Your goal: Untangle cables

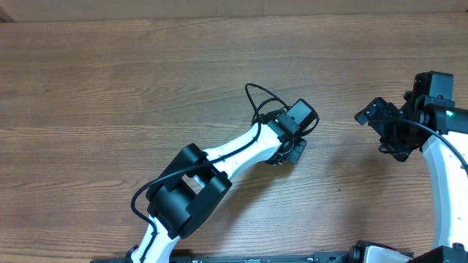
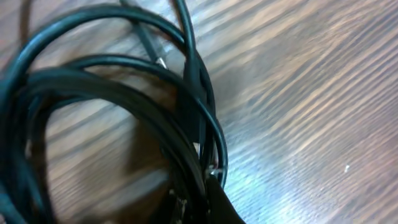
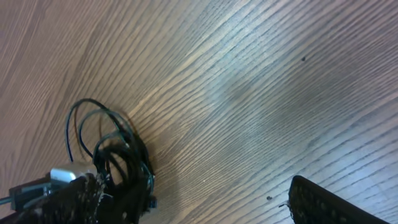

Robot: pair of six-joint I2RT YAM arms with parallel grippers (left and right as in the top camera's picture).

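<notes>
The cables (image 1: 257, 98) are thin black cords in a small coil at the table's middle, with loops sticking out past my left wrist. In the left wrist view the coil (image 2: 118, 106) fills the left half of the frame, with a small metal plug end (image 2: 160, 61) inside it. My left gripper (image 1: 289, 149) sits on the coil, and its dark fingers (image 2: 208, 202) are shut on the coil's strands. The right wrist view shows the bundle (image 3: 121, 158) at lower left. My right gripper (image 1: 382, 131) is open and empty, well to the right of the coil. Both of its fingers (image 3: 323, 205) show.
The wooden table (image 1: 110, 80) stretches bare to the left and back. The left arm's white links and black elbow (image 1: 190, 190) lie across the front middle. The right arm (image 1: 446, 161) stands at the right edge.
</notes>
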